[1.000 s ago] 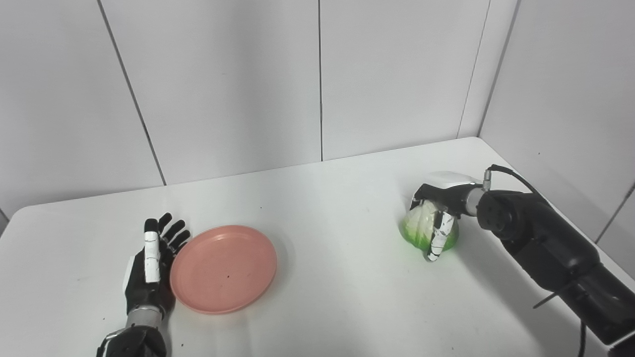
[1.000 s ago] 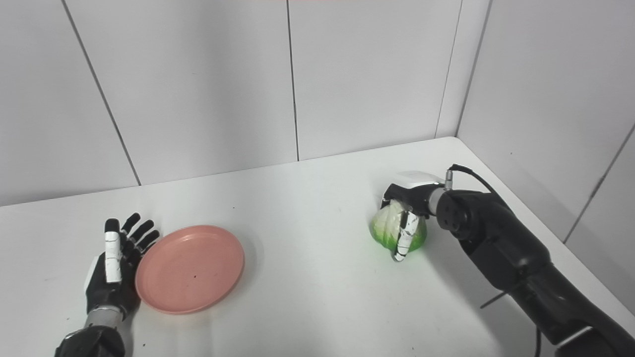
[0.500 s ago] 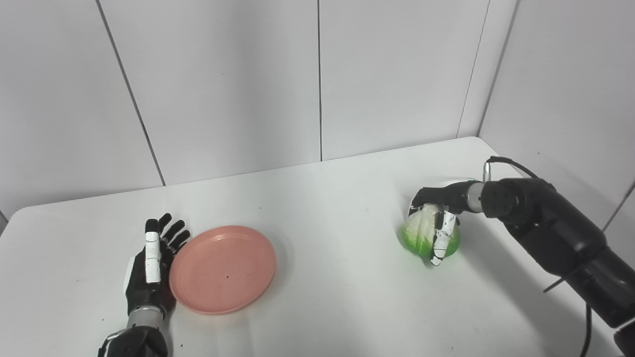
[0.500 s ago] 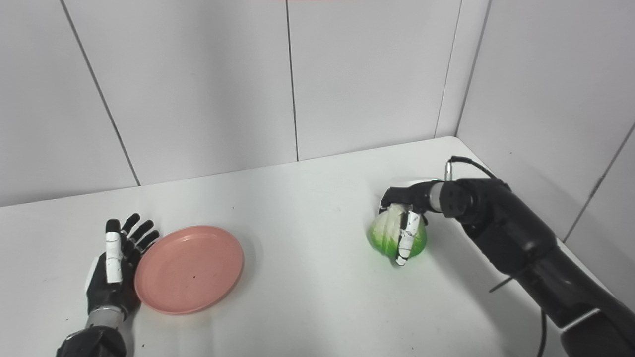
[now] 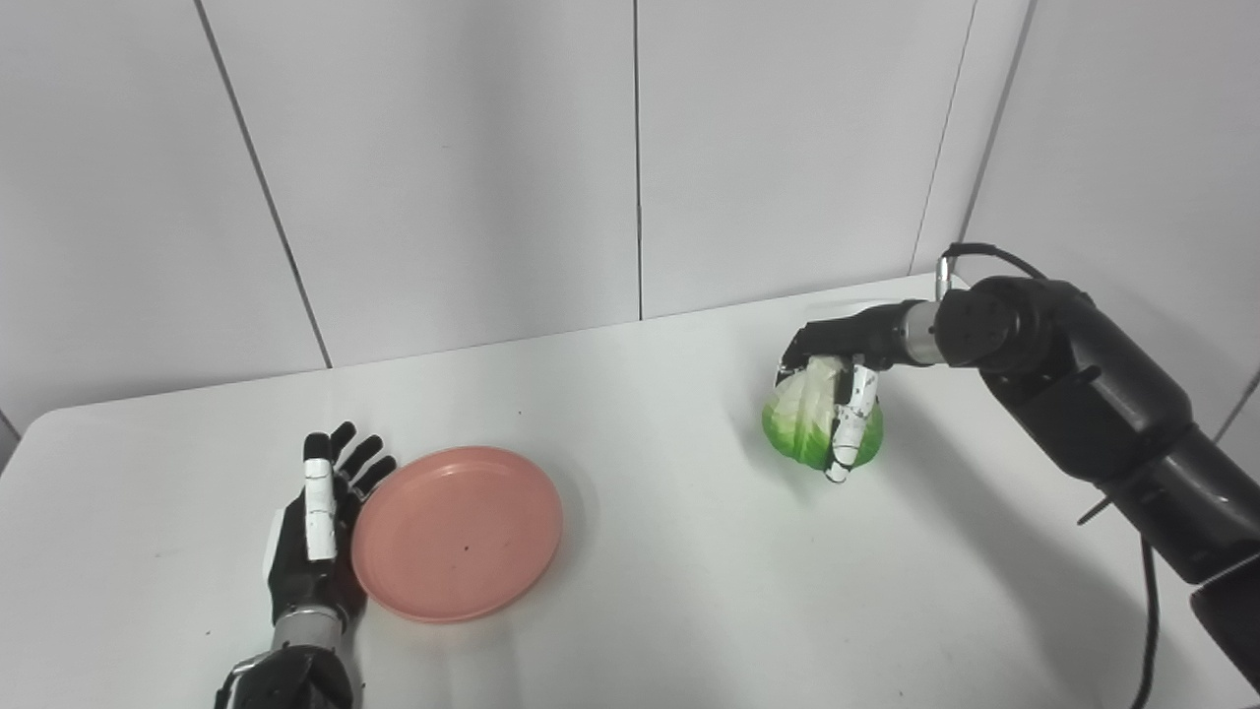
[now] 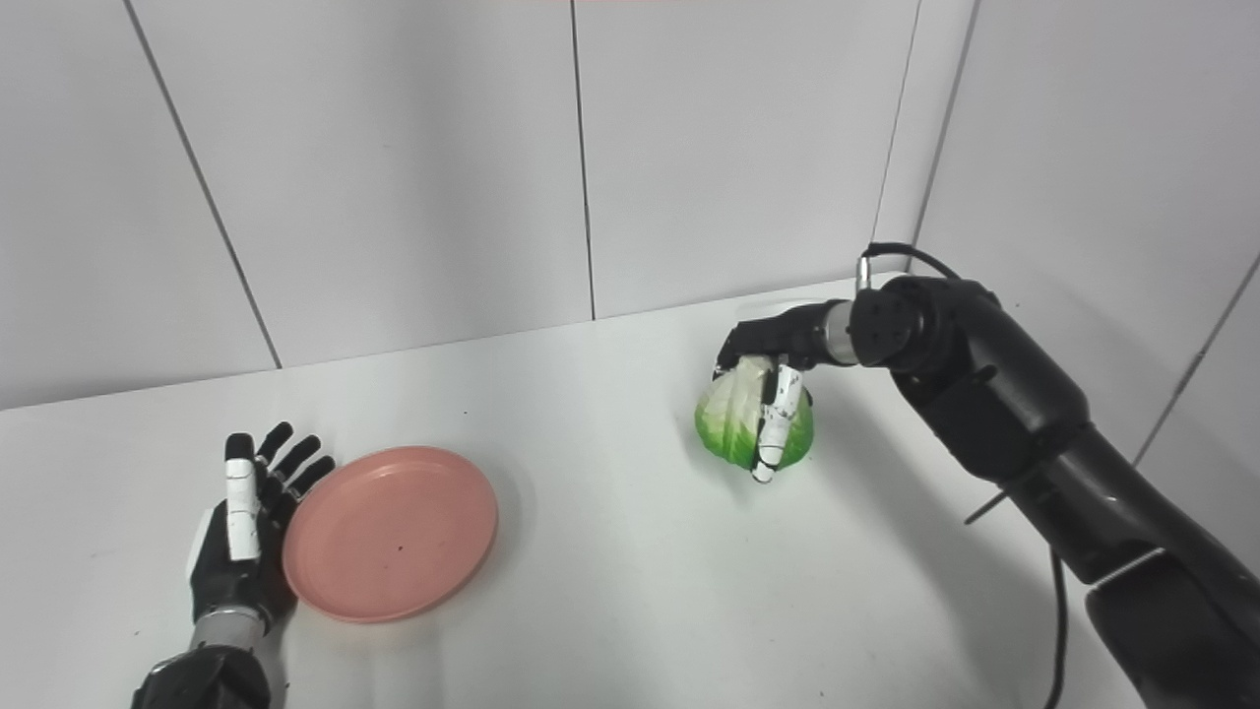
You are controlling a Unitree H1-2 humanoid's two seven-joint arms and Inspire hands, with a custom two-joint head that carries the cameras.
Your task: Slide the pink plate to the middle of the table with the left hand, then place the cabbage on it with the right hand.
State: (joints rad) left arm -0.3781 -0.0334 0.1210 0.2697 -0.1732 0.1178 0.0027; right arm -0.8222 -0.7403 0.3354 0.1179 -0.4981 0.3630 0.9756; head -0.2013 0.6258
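The pink plate (image 5: 458, 532) lies flat on the left half of the white table (image 5: 650, 581). My left hand (image 5: 315, 542) stands on edge against the plate's left rim, fingers straight and apart, holding nothing. The cabbage (image 5: 807, 428), pale on top and green below, hangs a little above the table on the right, its shadow beneath it. My right hand (image 5: 845, 394) is shut on the cabbage from above, with its thumb down the cabbage's front and its fingers over the far side. The black right arm (image 5: 1083, 404) reaches in from the lower right.
White wall panels stand behind the table and along its right side, meeting at the far right corner (image 5: 935, 266). The table's left edge (image 5: 10, 473) lies well to the left of my left hand. Bare tabletop (image 5: 669, 492) separates the plate from the cabbage.
My right hand has lifted the cabbage off the table and carried it up and leftward. My left hand and the plate have edged a little to the right.
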